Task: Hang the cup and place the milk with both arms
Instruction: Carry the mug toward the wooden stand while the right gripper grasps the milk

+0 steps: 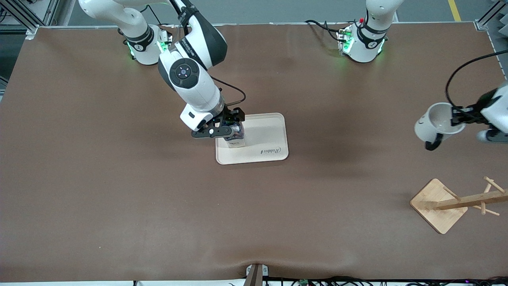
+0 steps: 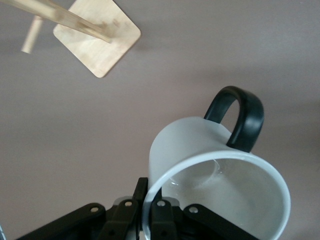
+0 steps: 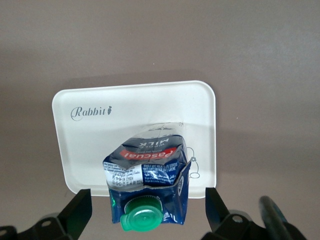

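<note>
Right now, seeing the milk (image 1: 235, 136) upright on the cream tray (image 1: 266, 137), at the tray's end toward the right arm's end of the table. Small dark-blue carton w/ round green cap on top, red label band reading "Pascual", fine white print below it, pale lower part. Looks creased and dented around the shoulders in the right wrist view (image 3: 147, 175). Tray (image 3: 100, 145) flat on the brown table (image 1: 119, 178), approx. mid-table, rounded corners, "Rabbit" logo printed near one edge.

Straddling the carton w/ the right gripper (image 1: 226, 128): fingers spread wide, one on each side, clear gaps both sides in the wrist view (image 3: 145, 205), so not touching it.

Holding the cup (image 1: 434, 127) up in the air w/ the left gripper (image 1: 456, 115), over bare table toward the left arm's end. Pinched tight on the rim, one finger inside and one outside (image 2: 147, 205). Small white mug (image 2: 200, 150), roughly upright, mouth facing up toward the front camera, inside white and glossy, thick black curved handle on the side away from the fingers.

Also noting the wooden rack (image 1: 440, 206) on the table at the left arm's end, nearer to the front camera than the tray: square pale base, upright post w/ short pegs. Same rack (image 2: 97, 40) in the left wrist view, well apart from the cup.
</note>
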`<state>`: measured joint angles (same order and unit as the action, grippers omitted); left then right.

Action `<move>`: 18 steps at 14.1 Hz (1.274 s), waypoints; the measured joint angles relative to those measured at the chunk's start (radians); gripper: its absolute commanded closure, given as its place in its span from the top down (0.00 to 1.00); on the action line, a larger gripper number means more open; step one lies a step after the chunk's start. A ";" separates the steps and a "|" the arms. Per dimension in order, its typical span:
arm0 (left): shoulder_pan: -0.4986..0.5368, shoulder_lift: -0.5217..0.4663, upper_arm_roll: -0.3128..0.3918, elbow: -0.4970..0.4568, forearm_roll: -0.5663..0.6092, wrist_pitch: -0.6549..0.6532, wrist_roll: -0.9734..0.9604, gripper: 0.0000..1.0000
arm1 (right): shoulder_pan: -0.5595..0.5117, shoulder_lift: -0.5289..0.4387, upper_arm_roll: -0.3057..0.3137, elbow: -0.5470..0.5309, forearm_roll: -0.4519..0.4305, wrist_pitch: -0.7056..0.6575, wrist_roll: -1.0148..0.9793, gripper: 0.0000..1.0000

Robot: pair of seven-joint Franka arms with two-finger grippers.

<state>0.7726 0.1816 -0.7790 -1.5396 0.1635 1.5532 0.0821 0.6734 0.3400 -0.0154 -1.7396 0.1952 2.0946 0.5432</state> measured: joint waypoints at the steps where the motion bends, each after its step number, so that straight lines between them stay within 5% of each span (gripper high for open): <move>1: 0.019 0.003 0.000 0.000 0.001 0.018 0.030 0.00 | 0.003 0.008 0.000 0.001 0.000 0.000 0.004 1.00; 5: 0.089 0.049 0.002 0.000 0.001 0.107 0.149 0.00 | 0.033 0.041 0.000 0.002 0.000 0.005 0.025 0.94; 8: 0.097 0.097 0.021 0.008 0.001 0.174 0.170 0.00 | 0.044 0.064 -0.001 0.010 0.000 0.014 0.034 0.40; 12: 0.095 0.146 0.022 0.047 0.001 0.205 0.170 0.00 | 0.036 0.067 -0.015 0.054 0.000 -0.052 0.033 0.31; 14: 0.095 0.162 0.023 0.051 0.001 0.230 0.170 0.00 | 0.020 0.074 -0.020 0.097 0.000 -0.161 0.032 0.01; 18: 0.096 0.188 0.029 0.054 0.001 0.271 0.170 0.00 | 0.013 0.089 -0.021 0.174 -0.002 -0.294 0.034 0.00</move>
<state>0.8681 0.3700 -0.7498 -1.4859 0.1644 1.8240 0.2524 0.6867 0.4289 -0.0369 -1.5659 0.1934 1.8002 0.5768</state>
